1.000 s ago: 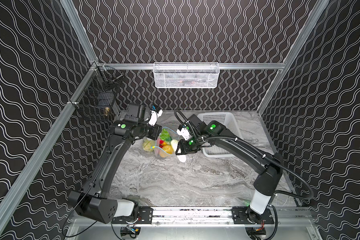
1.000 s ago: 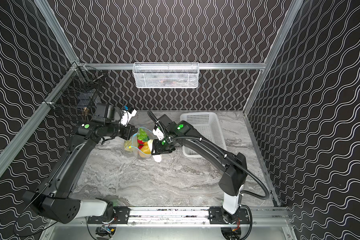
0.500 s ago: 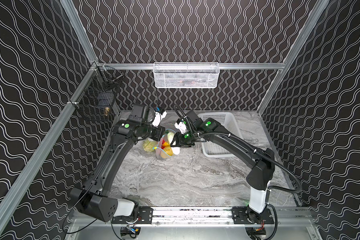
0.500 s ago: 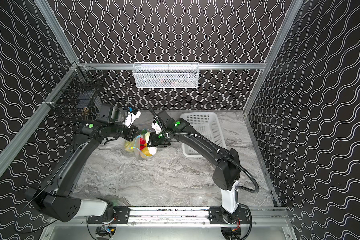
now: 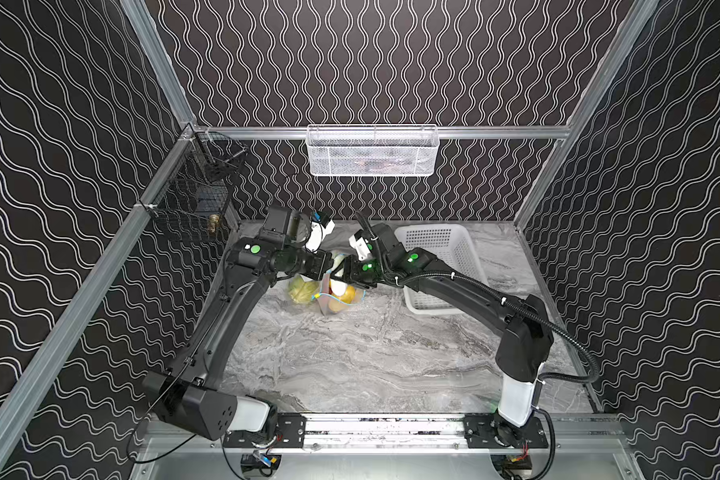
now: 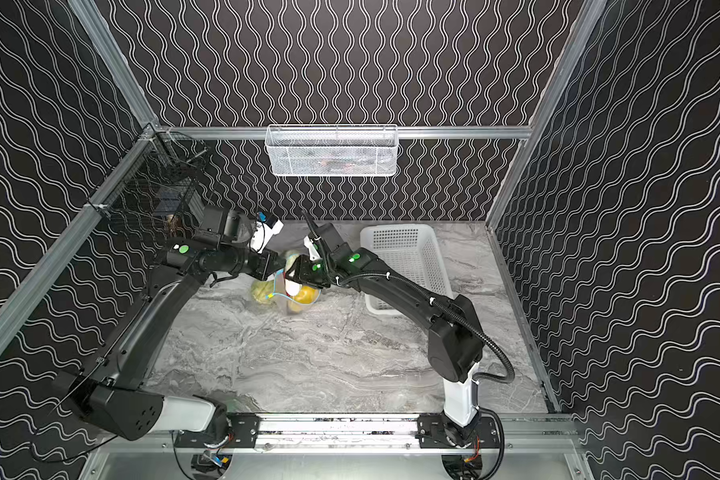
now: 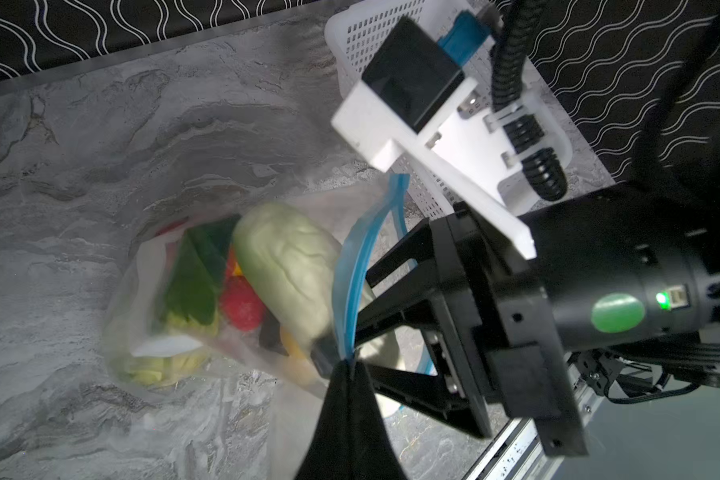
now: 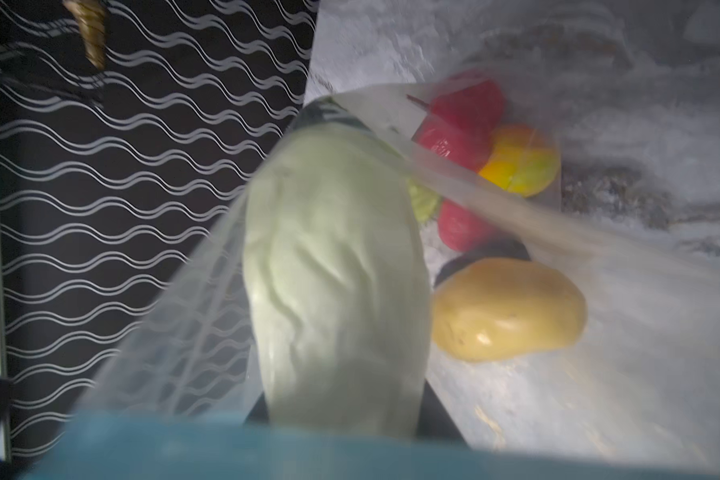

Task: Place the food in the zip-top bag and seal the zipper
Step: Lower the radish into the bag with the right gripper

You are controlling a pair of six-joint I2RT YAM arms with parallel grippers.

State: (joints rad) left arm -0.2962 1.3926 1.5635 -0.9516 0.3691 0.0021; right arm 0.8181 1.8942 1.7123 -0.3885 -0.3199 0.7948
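the zip-top bag (image 7: pixel 142 270) is hanging slack from the left gripper (image 7: pixel 346 368), and its lower end is resting on the marble table (image 5: pixel 350 365). the left gripper is pinching fully together on the zipper (image 7: pixel 352 282) at the rim of the mouth. from that pinch the blue strip is looping open towards the right gripper (image 8: pixel 346 407). a small yellow slider (image 6: pixel 270 296) is showing on the strip just below the two grippers.

the right gripper is reaching through the open loop. its jaws are standing partly apart and clamping a pale vegetable (image 8: pixel 333 270), veined, with a dark green far end. that vegetable is lying partway through the mouth, with its far end under the bag's film.

inside the bag, ahead of the right gripper's fingertips, the following are lying together: two red fruits (image 8: pixel 466 108), an orange-yellow fruit (image 8: pixel 516 162), a yellow potato-like piece (image 8: pixel 508 307), a dark piece (image 8: pixel 491 253) touching the potato-like piece, and a yellow-green piece (image 7: pixel 163 365) at the bottom end.

the white perforated basket (image 5: pixel 437 245) is standing on the table behind the right gripper, beside its forearm. a wire basket (image 5: pixel 371 151) is hanging on the back rail, well beyond both grippers; its contents are too indistinct to tell. a black wire cage (image 5: pixel 192 199) is hanging on the side rail behind the left gripper, with a brass-coloured object (image 5: pixel 213 222) at its lower corner.
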